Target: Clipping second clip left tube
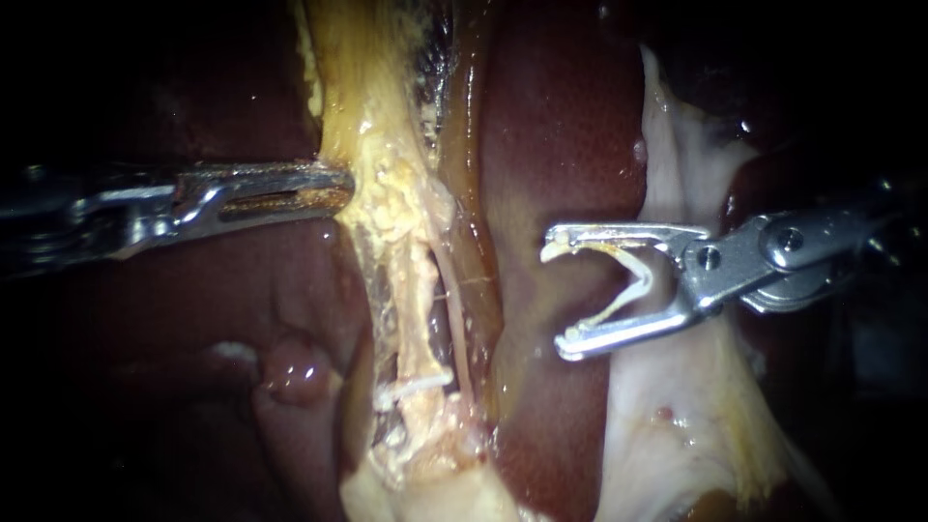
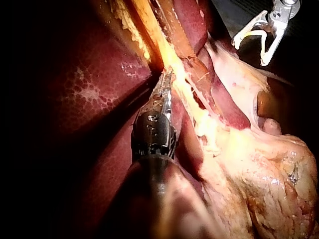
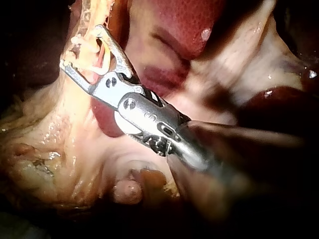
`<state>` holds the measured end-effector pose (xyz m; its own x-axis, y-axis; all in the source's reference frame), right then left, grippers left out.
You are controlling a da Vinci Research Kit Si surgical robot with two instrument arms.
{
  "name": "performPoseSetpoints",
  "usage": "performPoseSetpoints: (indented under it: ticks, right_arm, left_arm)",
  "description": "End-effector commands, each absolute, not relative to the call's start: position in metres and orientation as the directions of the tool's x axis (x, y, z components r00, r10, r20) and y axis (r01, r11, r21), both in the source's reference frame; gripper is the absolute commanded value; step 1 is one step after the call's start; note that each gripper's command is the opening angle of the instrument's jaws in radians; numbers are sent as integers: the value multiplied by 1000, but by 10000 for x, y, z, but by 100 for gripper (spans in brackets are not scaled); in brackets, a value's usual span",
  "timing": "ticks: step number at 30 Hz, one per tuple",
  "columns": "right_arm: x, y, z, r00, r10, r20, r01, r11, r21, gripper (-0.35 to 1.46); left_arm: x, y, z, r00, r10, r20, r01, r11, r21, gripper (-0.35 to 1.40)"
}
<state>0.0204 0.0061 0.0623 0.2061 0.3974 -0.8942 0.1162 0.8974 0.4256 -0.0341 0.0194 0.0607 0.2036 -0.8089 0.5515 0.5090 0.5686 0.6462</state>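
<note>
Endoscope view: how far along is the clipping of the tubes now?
Done: one white clip already sits across the tube. In hand: the right instrument holds an open clip between its jaws, over the liver, apart from the tube; the left instrument touches the yellow tissue. Left: bring the open clip around the tube and close it.

Setting: surgical bench, endoscope close on tissue. Evidence: wet dark-red liver (image 1: 561, 116) fills the frame. A yellow fatty strand (image 1: 396, 193) runs down the centre. The slender metal left instrument (image 1: 343, 186) enters from frame left. The right instrument (image 1: 556, 293) enters from frame right with a pale clip (image 1: 633, 280) seated between its jaws. The surround is black.
</note>
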Motion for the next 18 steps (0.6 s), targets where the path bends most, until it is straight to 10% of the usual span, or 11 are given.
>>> performPoseSetpoints:
  ticks: [1,18]
  right_arm:
    - [204,60,623,206,397,-894,116,897,426,60]
    - [244,27,647,228,502,-834,122,835,536,60]
  left_arm:
    - [-341,194,607,203,-809,551,510,568,646,-35]
    - [-322,207,535,131,-807,576,501,555,664,-35]
